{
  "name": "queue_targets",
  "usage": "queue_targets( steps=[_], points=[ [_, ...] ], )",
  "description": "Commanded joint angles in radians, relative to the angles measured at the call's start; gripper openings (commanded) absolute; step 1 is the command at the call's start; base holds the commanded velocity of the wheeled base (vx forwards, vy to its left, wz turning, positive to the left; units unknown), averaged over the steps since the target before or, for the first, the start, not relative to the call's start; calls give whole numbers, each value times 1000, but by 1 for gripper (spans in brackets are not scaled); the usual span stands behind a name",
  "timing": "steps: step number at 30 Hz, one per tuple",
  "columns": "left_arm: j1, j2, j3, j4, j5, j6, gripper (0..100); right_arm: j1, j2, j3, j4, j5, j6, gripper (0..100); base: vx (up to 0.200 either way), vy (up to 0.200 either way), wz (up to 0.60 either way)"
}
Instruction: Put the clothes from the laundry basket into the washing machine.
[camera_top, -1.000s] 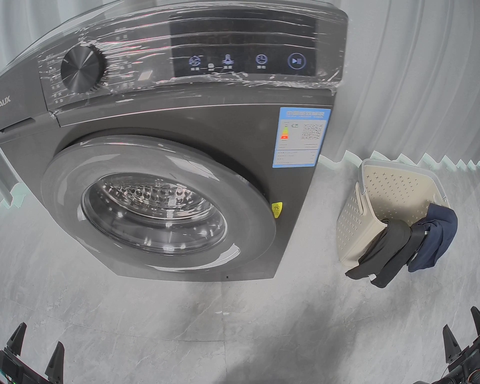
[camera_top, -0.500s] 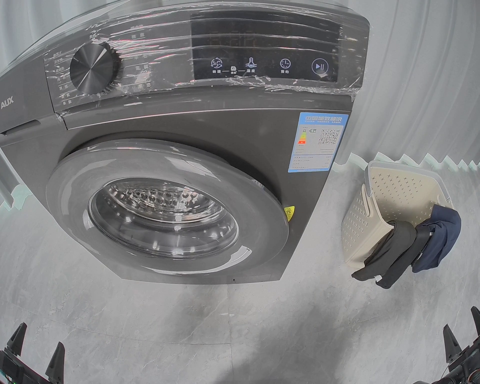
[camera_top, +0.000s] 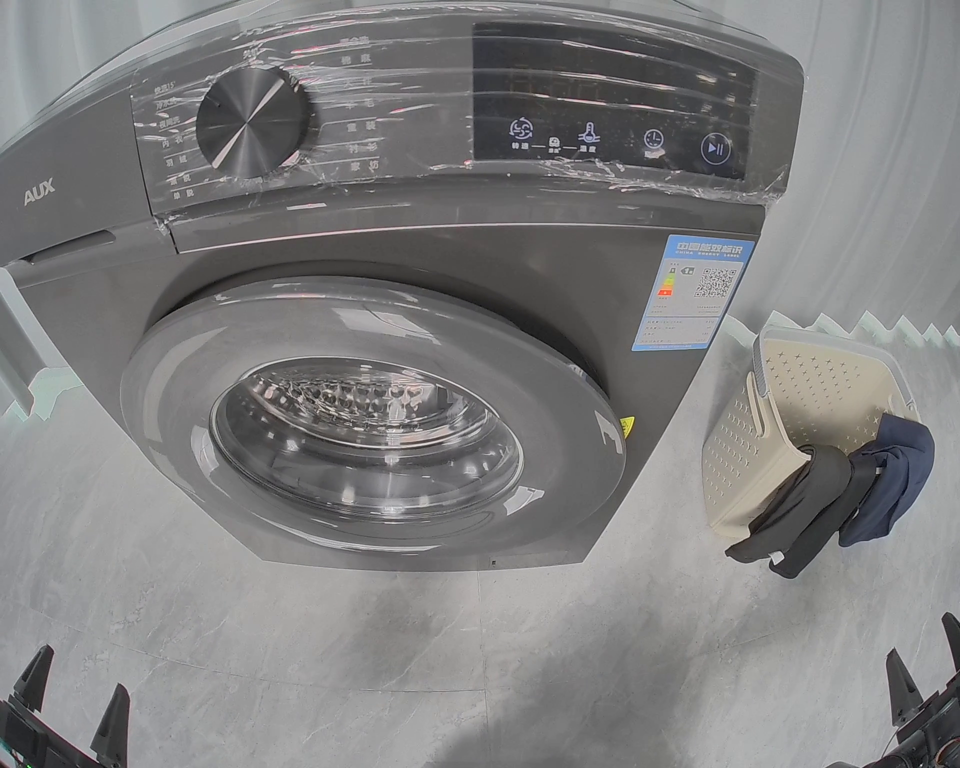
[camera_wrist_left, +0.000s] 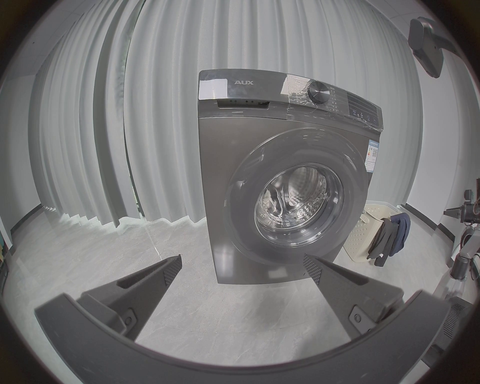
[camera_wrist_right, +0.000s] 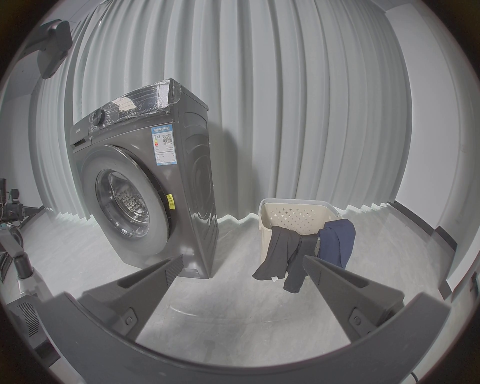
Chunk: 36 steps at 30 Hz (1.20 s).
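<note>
Clothes (camera_top: 800, 505) over laundry basket (camera_top: 735, 450) rim — bottom hidden, washing machine (camera_top: 400, 250) shut

grey washing machine (camera_top: 400, 300), cream perforated laundry basket (camera_top: 740, 450), navy clothes (camera_top: 895, 475)

Grey marbled floor (camera_top: 300, 640) carries a washing machine (camera_top: 400, 300), door shut, and nearby a cream laundry basket (camera_top: 738, 450) draped with dark clothes (camera_top: 812, 498)

Washing machine (camera_top: 500, 250): dark grey body, smooth satin sheen. Door (camera_top: 575, 440): glossy ring, clear window. Drum (camera_top: 370, 420): shiny perforated metal. Knob (camera_top: 252, 122): brushed metal. Panel under wrinkled clear plastic film (camera_top: 400, 165). Laundry basket (camera_top: 740, 450): cream matt plastic, perforated. Clothes (camera_top: 810, 500): dark matt cloth. Floor (camera_top: 300, 640): smooth grey marbled tile. Curtain (camera_top: 880, 150): pale pleated cloth.
</note>
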Motion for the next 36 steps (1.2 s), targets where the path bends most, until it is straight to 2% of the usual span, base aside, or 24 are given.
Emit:
queue_targets(
  steps=[1,25,36],
  points=[
    [0,-18,16,0,0,1,100,0,-18,16,0,1,0,100,0,0,0],
    [0,-18,16,0,0,0,100,0,-18,16,0,1,0,100,0,0,0],
    [0,-18,16,0,0,0,100,0,-18,16,0,1,0,100,0,200,0]
  ],
)
